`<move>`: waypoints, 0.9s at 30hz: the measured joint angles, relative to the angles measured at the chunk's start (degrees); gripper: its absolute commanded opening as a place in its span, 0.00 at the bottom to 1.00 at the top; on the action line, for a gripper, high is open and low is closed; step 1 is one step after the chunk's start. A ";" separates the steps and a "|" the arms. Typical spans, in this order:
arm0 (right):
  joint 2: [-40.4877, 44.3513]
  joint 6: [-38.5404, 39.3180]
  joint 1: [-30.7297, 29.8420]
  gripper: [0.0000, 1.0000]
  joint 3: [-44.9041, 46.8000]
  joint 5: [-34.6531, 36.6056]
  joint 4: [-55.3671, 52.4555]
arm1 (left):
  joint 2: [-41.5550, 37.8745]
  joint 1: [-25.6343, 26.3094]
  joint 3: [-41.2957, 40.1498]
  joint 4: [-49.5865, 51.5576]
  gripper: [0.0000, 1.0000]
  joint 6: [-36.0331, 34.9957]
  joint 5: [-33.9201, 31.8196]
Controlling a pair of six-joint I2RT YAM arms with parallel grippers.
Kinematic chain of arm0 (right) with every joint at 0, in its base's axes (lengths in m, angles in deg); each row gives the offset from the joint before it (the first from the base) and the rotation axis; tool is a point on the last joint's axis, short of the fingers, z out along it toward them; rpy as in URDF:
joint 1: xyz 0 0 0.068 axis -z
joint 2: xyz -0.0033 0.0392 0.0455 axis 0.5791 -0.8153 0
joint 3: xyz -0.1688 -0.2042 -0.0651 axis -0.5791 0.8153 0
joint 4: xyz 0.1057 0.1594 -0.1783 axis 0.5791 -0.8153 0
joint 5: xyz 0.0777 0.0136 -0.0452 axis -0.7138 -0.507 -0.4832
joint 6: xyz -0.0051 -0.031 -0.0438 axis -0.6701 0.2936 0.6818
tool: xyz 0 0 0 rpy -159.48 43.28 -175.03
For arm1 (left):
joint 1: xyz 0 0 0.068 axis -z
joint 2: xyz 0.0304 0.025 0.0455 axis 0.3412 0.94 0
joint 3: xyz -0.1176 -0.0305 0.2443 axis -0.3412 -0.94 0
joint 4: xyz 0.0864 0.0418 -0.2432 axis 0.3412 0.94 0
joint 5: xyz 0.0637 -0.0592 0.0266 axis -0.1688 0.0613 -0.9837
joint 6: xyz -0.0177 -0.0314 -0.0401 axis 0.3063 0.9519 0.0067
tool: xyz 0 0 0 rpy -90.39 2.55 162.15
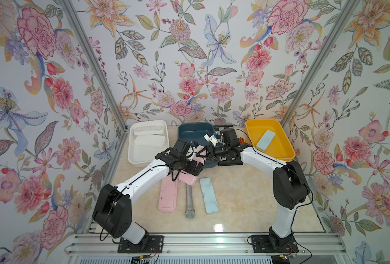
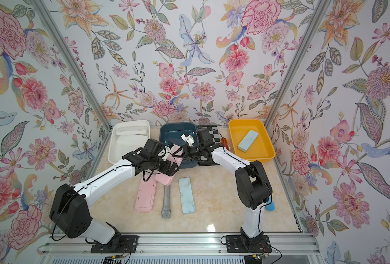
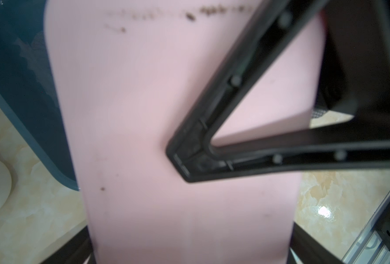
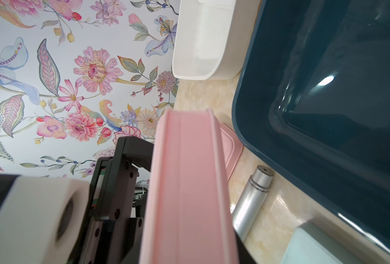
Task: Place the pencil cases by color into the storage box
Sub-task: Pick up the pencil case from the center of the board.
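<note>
Left wrist view: the left tool (image 3: pixel 189 251) stands spread wide, one black finger (image 3: pixel 75 250) on each side of the held pink case (image 3: pixel 155 102), which fills the gap between them.
Right tool: the right tool (image 1: pixel 205 152) is pressed together on the held pink case; its triangular black finger (image 3: pixel 186 163) lies flat on the case's broad face.
Held pink case: lifted and tilted, it is seen edge-on in the right wrist view. It is just beside the near left corner of the dark blue bin (image 1: pixel 192 130), and that end is hidden by the tools.
Second pink case: the second pink case (image 1: pixel 168 195) lies flat on the counter (image 1: pixel 246 194). Its far end is under the held case's low end; contact between them cannot be told.
Microphone: the grey microphone (image 1: pixel 189 201) lies beside the second pink case, head toward the arm bases.
Pale blue case: one pale blue case (image 1: pixel 208 195) lies on the counter just right of the microphone.
Yellow bin: the yellow bin (image 1: pixel 253 126) holds the other pale blue case (image 1: pixel 265 140).
White bin: the white bin (image 1: pixel 133 157) holds the white cases (image 1: pixel 151 138).
Blue tube: in a top view, a bright blue tube (image 2: pixel 270 205) shows behind the right arm.
</note>
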 measured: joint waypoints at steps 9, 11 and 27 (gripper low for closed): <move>-3.52 1.62 1.18 0.28 -9.42 -4.13 -6.58 | -4.35 -0.90 -2.25 -4.52 0.98 0.04 -0.70; -4.70 2.12 1.29 0.28 -12.46 -4.85 -7.93 | -5.11 -1.20 -2.25 -5.38 0.98 0.00 -1.36; -13.27 8.02 1.75 0.29 -30.71 -4.63 -22.95 | -6.78 -2.56 -3.39 -7.02 0.98 0.11 -3.04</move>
